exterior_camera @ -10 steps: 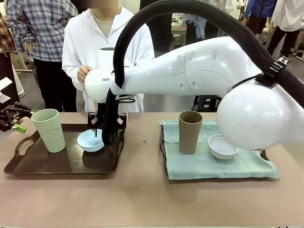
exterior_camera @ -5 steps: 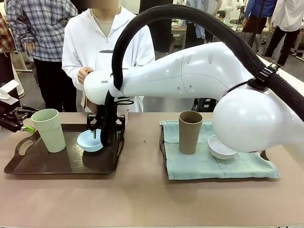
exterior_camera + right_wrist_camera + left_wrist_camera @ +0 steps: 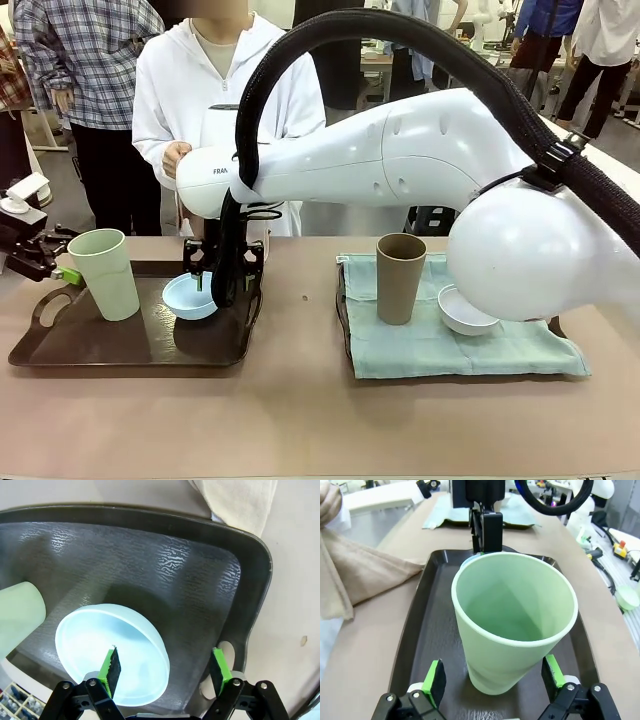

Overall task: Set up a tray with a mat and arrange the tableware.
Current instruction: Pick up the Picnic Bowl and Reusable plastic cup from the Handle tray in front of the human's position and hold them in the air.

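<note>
Left tool, wide, straddles the tall pale green plastic tumbler at 9 o'clock on the dark tray. Right tool, wide, brackets the rim of the small light blue round bowl. Best close squarely, then lift straight.

Our right arm comes in from the right and stretches across the middle to the left half of the table. Its forearm lies almost level and the wrist is bent downward. Our right gripper points down on the far side, jaws spread wide, with nothing pinched between its green pads. Our left gripper sits low at the far left edge and points rightward, roughly level. Its jaws are fully apart, and its fingertips stand clear on both sides.
</note>
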You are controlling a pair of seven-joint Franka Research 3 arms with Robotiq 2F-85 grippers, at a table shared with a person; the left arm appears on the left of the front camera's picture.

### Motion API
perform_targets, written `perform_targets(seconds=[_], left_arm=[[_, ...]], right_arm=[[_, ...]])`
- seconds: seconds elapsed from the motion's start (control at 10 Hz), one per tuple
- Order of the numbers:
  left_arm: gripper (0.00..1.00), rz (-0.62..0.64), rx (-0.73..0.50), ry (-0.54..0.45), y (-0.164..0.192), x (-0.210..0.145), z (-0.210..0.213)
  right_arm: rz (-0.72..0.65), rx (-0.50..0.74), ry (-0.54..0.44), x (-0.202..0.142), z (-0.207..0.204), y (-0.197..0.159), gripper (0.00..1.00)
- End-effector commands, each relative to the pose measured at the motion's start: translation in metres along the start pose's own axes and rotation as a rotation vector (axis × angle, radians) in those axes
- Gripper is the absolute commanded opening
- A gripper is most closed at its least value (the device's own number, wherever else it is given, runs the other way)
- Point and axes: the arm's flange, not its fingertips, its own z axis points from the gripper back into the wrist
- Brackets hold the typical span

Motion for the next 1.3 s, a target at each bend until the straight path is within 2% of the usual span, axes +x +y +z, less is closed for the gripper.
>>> perform_targets(seconds=[0.0,0.6,1.2], left_arm=[[1.00,-0.007,-0.013,0.012,0.004,-0.002,-0.009],[1.00,-0.091,-0.067,0.013,0.010,-0.011,-0.030],[1.00,-0.120,-0.075,0.001,0.014,-0.018,-0.050]], right_arm=[[0.019,0.000,0.009,0.011,0.002,0.006,0.92],[0.024,-0.004,0.041,0.017,0.000,0.014,0.92],[0.023,-0.006,0.059,0.018,-0.003,0.015,0.92]])
